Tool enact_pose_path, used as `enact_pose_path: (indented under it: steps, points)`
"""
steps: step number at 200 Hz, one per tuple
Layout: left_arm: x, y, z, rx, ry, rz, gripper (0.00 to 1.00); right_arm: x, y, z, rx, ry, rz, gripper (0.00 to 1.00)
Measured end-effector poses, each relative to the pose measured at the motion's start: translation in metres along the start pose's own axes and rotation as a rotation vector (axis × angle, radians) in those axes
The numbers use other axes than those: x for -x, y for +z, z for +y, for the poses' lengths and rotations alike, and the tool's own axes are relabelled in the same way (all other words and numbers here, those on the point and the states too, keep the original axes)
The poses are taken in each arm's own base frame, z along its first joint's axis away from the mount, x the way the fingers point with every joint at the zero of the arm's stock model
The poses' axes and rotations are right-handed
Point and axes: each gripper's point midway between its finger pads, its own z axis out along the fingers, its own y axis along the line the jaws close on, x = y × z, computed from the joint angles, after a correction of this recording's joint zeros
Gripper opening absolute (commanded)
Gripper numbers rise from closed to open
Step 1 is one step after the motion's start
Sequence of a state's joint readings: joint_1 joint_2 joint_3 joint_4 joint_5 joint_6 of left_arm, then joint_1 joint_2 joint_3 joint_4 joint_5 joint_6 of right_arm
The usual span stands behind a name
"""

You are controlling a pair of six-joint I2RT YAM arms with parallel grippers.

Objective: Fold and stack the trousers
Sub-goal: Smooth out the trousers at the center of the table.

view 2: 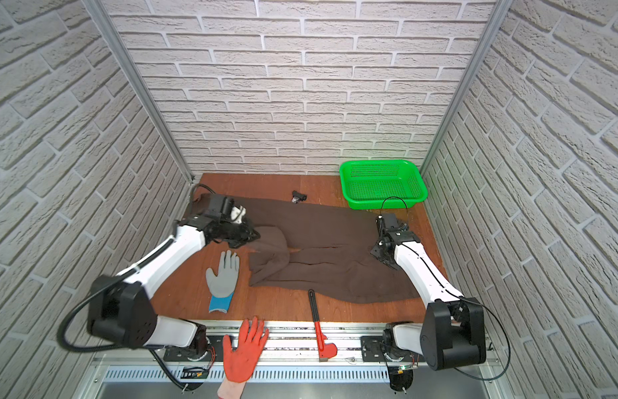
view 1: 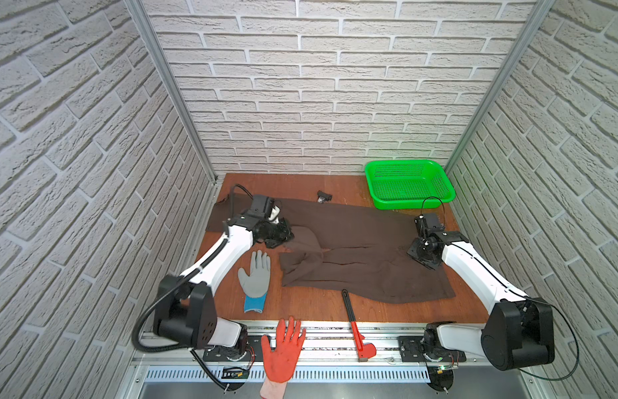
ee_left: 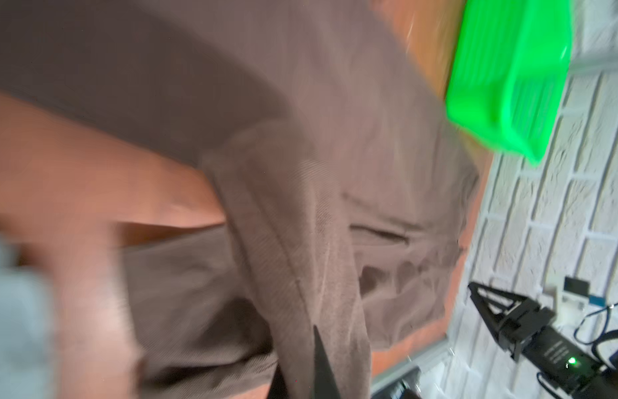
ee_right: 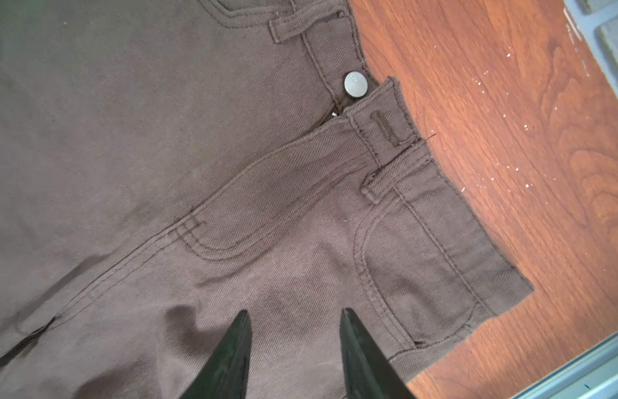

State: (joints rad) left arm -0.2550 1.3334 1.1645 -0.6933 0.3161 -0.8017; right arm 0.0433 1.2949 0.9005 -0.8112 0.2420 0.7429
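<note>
Trousers (view 1: 355, 248): left wrist view motion-blurred; left claw (ee_left: 302, 366) clamped on raised leg fold; right claw (ee_right: 295, 312) half-spread, pointing down over waist

view: blurred in part
trousers (ee_left: 266, 103): brown, spread on the table, 1 fold rising toward the lens
left gripper (ee_left: 300, 376): 2 dark fingers (ee_left: 323, 366) pinched on that fold
basket (ee_left: 507, 76): green, beyond the trousers
table (ee_left: 76, 165): reddish wood beside the cloth
</note>
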Motion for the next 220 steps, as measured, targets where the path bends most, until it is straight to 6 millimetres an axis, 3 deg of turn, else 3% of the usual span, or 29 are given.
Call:
enact_pose_path:
  steps: [13,31,43,58,94,112,149,187,220]
  points:
    - [0.028,-0.06,0.003,0.062,0.024,-0.175,0.0,0.0,0.001,-0.001,-0.006,-0.001,0.001,0.46]
    - [0.043,-0.129,0.026,0.185,0.02,-0.356,0.0,0.0,0.002,-0.001,-0.011,-0.001,-0.001,0.47]
    - [0.041,-0.162,0.053,0.312,-0.002,-0.426,0.0,0.001,0.002,-0.002,-0.014,-0.002,-0.003,0.48]
    - [0.03,-0.182,0.085,0.455,-0.03,-0.439,0.0,0.001,0.002,-0.003,-0.019,-0.002,-0.005,0.48]
    - [0.003,-0.202,0.164,0.801,-0.109,-0.353,0.0,-0.002,0.002,-0.009,-0.052,-0.009,0.002,0.51]
    - [-0.005,-0.214,0.187,0.905,-0.142,-0.337,0.0,-0.005,0.0,-0.016,-0.078,-0.016,0.012,0.52]
    - [-0.014,-0.226,0.208,1.005,-0.171,-0.329,0.0,-0.013,-0.013,-0.028,-0.093,-0.016,0.024,0.54]
    - [-0.026,-0.221,0.234,1.079,-0.208,-0.256,0.0,-0.024,-0.03,-0.04,-0.082,-0.008,0.041,0.54]
    - [-0.023,-0.213,0.247,1.104,-0.225,-0.208,0.0,-0.036,-0.03,-0.045,-0.084,-0.007,0.079,0.54]
